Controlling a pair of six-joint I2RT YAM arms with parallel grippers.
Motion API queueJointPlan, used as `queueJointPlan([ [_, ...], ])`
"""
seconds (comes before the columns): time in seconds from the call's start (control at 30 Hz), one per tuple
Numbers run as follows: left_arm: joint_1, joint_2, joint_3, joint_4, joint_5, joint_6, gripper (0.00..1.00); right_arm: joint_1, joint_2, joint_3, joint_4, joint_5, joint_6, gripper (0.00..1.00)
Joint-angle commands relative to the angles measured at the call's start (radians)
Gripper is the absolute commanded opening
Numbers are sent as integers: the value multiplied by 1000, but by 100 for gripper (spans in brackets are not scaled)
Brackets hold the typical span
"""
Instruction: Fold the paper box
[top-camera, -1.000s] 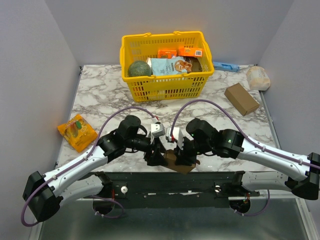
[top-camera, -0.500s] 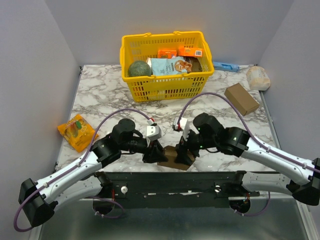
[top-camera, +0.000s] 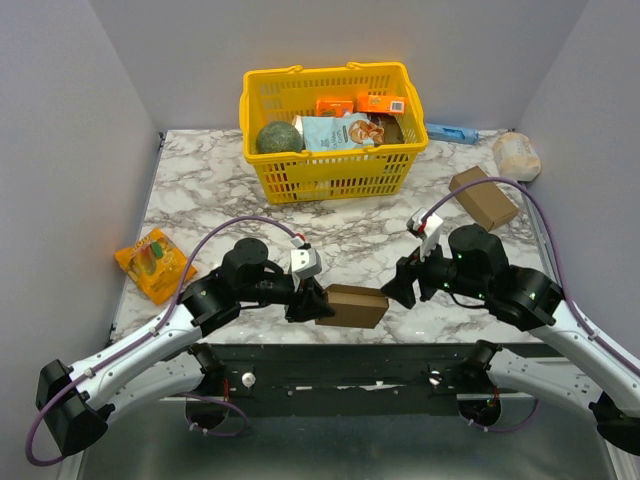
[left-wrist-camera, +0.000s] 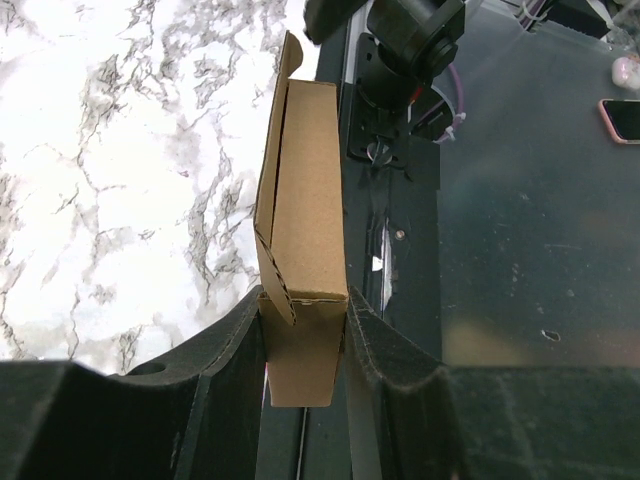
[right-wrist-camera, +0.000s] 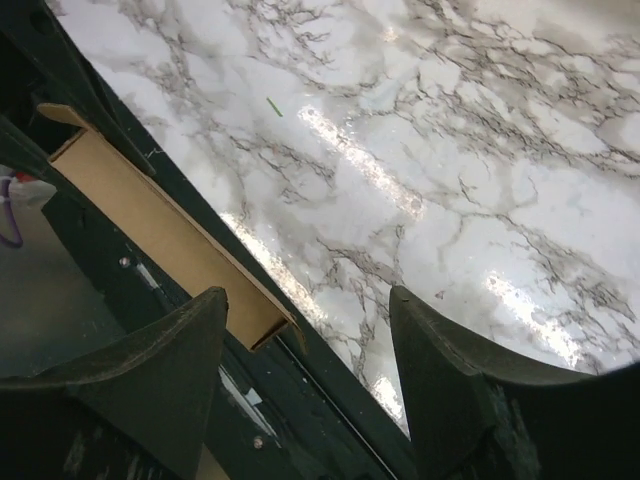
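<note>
Between the fingers of the left gripper (left-wrist-camera: 303, 310): the paper box (left-wrist-camera: 300, 200), pinched at its near short end. One finger presses on each long side face, and the box sticks straight out ahead of the hand.

Box shape: a flat, long block, not fully closed, with a long side panel still standing open. One loose flap stands up at the end farthest from the left hand, and a narrow tab edge runs along one side.

Position: the box lies along the near edge of the table (top-camera: 220, 190), one long edge over marble and the other over the dark mounting rail (top-camera: 350, 360).

Right gripper (top-camera: 398, 290): fingers spread wide, nothing between them. It faces the box's free end. The top view shows a small gap there, so they are near but apart. In the right wrist view the box (right-wrist-camera: 150, 220) ends just off the left finger (right-wrist-camera: 150, 370), and bare marble fills the span ahead of the jaws.

Room:
- Beyond both hands, marble runs open up to the wall of the yellow basket (top-camera: 330, 175).
- Outboard of the left hand, well apart, lies the orange snack packet (top-camera: 153, 262).
- Outboard of and beyond the right hand sits the blocky brown carton (top-camera: 483, 197), also well apart.
- On the wrist side of both hands, the table edge and the rail are close.
</note>
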Motion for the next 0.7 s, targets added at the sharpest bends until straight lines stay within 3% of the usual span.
queueJointPlan([
  [0.0, -5, -20, -11, -1, -21, 13, 18, -5, 16, 20, -102, 92, 13, 67],
  [0.27, -5, -20, -11, -3, -23, 14, 18, -5, -1, 3, -116, 27, -10, 50],
  [0.67, -7, -20, -9, -6, -27, 16, 18, -5, 21, -12, -76, -82, -25, 43],
])
